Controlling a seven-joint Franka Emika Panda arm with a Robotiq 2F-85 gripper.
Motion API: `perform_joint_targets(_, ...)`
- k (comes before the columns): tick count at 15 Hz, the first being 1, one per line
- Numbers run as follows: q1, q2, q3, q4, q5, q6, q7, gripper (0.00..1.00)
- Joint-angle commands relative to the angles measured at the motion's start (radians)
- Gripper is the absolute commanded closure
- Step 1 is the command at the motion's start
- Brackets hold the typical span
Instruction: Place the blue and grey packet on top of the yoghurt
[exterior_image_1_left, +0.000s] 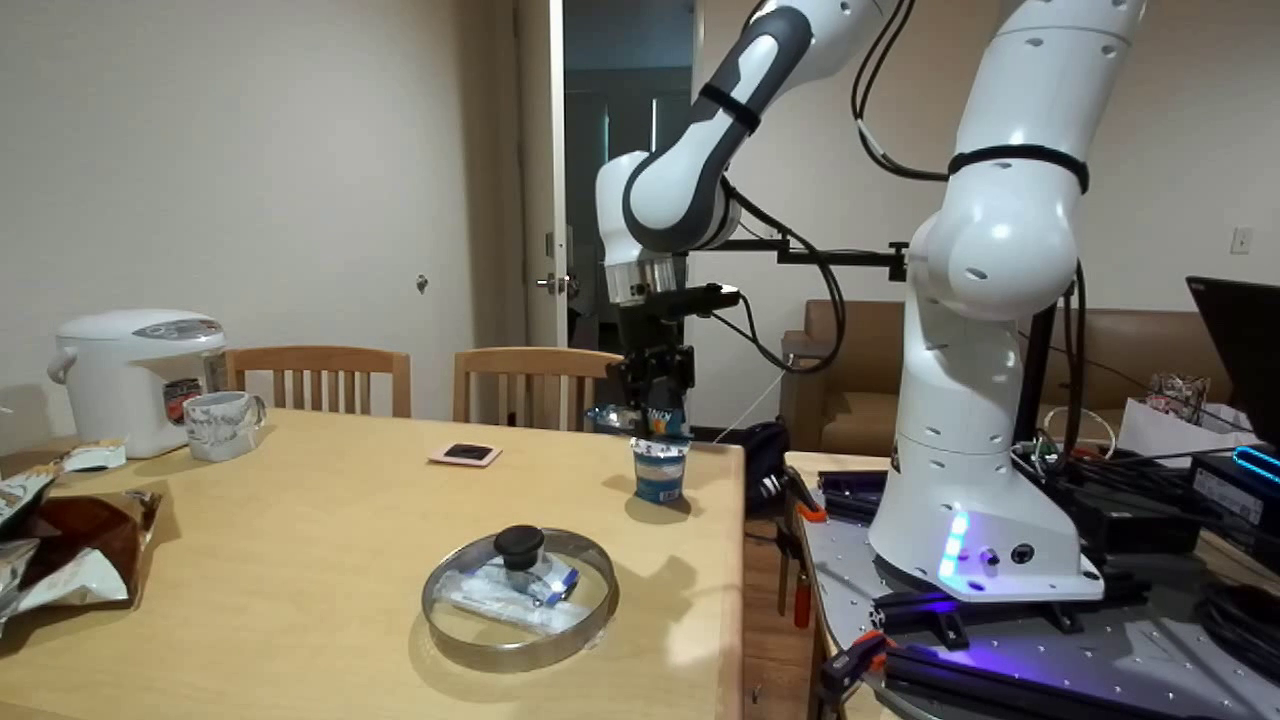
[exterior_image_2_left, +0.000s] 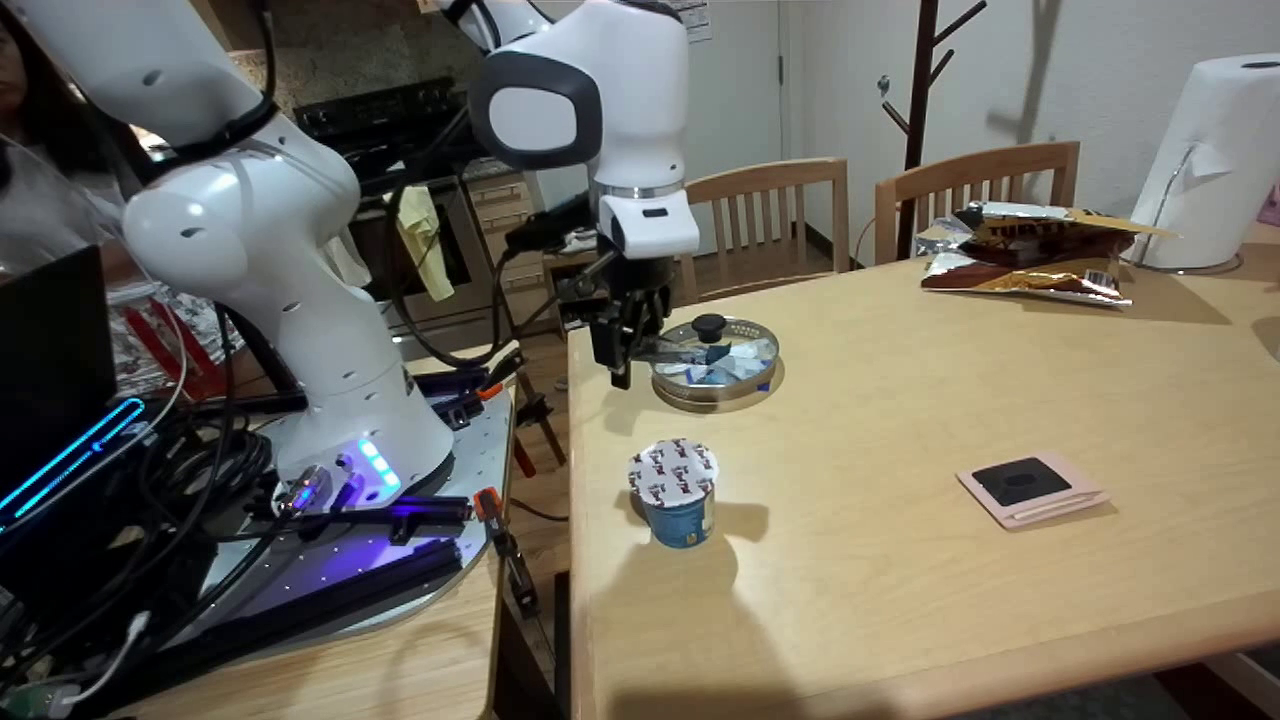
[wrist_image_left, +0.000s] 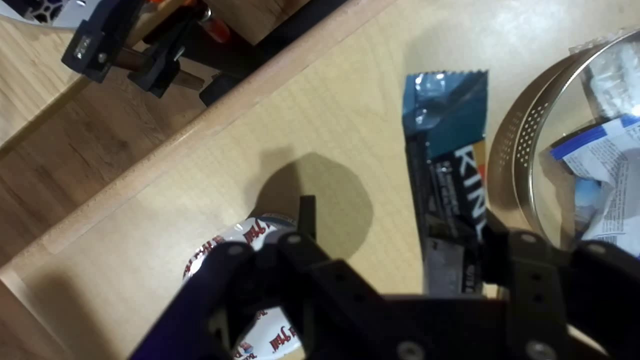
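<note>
Nearest in an exterior view, toward seven o'clock, a round metal-rimmed dish (exterior_image_1_left: 510, 655) with a black knob (exterior_image_1_left: 519, 546) rests on the table (exterior_image_1_left: 330, 560). Beyond it hangs the gripper (wrist_image_left: 400, 232), its fingers (wrist_image_left: 308, 217) wide apart. The blue and grey packet (wrist_image_left: 442, 185) is above the tabletop between them, its length running twelve to six o'clock in the wrist view; it lies just beside the three-o'clock finger, with a gap to the opposite one, so it is not clamped; contact with the nearer finger cannot be told. Farther, the yoghurt (exterior_image_1_left: 660, 480) stands upright, at eight o'clock from the packet in the wrist view. Farthest, wooden chairs (exterior_image_1_left: 318, 357) stand toward nine o'clock in an exterior view.
</note>
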Motion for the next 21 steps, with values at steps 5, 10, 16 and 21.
perform_joint_targets(5,0.006,-0.017,0.022,0.011,0.003,0.000,-0.006,0.01)
perform_joint_targets(10,0.006,-0.018,0.022,0.012,0.003,0.000,-0.006,0.01)
perform_joint_targets(16,-0.015,0.005,0.046,0.038,-0.056,-0.011,0.120,0.32)
perform_joint_targets(21,-0.070,0.007,0.049,0.044,-0.163,-0.022,0.368,0.65)
